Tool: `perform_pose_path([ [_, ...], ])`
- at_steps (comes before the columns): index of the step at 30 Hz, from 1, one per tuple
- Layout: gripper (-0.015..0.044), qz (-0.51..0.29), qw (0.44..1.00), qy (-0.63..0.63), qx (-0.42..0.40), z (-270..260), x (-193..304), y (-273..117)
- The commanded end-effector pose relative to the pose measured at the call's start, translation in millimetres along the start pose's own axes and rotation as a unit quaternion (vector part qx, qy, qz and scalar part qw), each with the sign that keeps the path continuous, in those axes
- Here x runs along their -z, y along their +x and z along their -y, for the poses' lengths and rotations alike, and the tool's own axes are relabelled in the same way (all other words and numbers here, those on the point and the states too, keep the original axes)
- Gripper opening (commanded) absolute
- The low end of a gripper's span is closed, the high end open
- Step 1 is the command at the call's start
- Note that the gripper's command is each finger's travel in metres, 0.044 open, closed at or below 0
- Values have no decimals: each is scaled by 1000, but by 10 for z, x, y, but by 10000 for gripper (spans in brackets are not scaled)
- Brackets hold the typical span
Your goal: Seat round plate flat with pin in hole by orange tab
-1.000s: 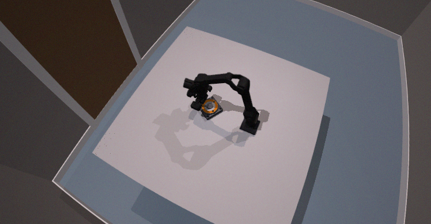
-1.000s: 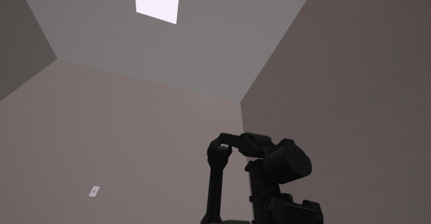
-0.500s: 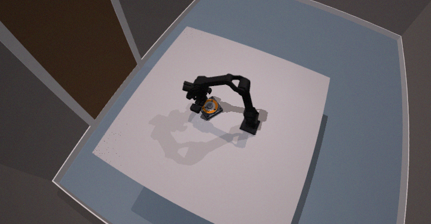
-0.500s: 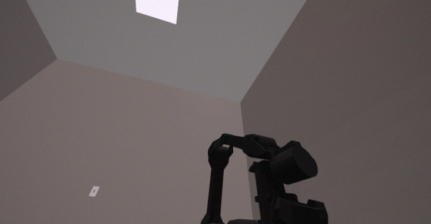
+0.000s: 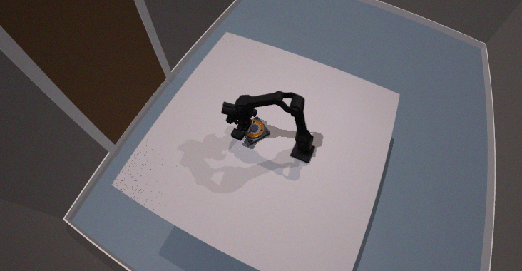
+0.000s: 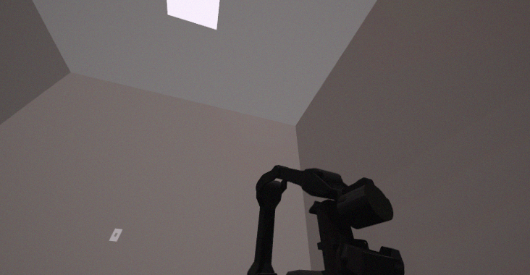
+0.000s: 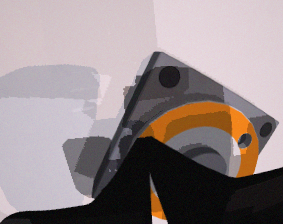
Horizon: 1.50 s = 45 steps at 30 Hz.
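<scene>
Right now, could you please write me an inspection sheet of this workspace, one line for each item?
Surface: pale mat on a blue floor, crossed by the arm's shadows.
Job's things: orange round plate on the grey square base; whether it lies flat cannot be told.
Clutter: nothing seen.
Gripper: gripper shut, holding nothing, tips over the plate's near edge; contact cannot be told.
Cables: nothing seen.
Surroundings: plain walls, a bright ceiling panel, a small wall plate.
</scene>
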<state>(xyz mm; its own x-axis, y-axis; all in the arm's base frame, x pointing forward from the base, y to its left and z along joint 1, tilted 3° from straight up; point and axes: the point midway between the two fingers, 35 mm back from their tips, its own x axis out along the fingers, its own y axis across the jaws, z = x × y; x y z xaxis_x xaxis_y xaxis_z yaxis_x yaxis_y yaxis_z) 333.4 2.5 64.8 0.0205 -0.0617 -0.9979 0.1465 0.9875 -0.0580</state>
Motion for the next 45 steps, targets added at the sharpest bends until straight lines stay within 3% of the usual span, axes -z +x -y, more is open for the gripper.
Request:
perform_pose_path([
  [1, 0, -6, 1000, 1, -3, -48, 64, 22],
  [45, 0, -8, 1000, 1, -3, -60, 611, -21],
])
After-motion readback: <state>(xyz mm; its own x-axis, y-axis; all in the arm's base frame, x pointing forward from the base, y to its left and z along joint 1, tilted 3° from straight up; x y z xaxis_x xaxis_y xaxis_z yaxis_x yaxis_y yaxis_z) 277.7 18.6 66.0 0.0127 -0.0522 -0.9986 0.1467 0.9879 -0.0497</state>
